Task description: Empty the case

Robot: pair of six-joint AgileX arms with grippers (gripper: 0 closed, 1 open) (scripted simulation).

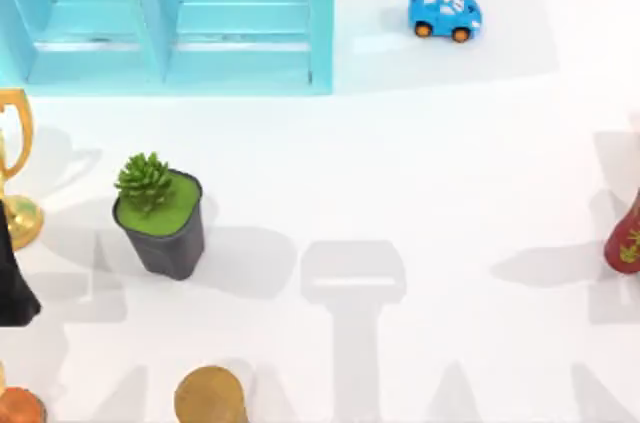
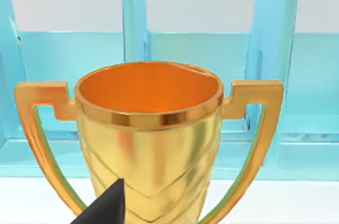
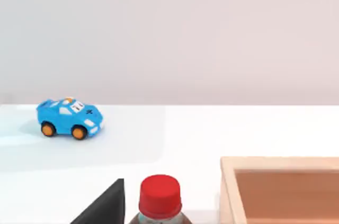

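1. The big blue case (image 1: 240, 18) stands at the far left of the table. Its compartments look bare.
2. The left gripper (image 2: 103, 208) is at the left edge, right by the gold trophy (image 2: 148, 139). I cannot tell if it is holding it.
3. The right gripper (image 3: 103, 205) is at the right edge by a red-capped bottle (image 3: 160, 197). I cannot tell its grip either.
4. If the left arm swings, the trophy could tip into the plant pot (image 1: 160, 218).
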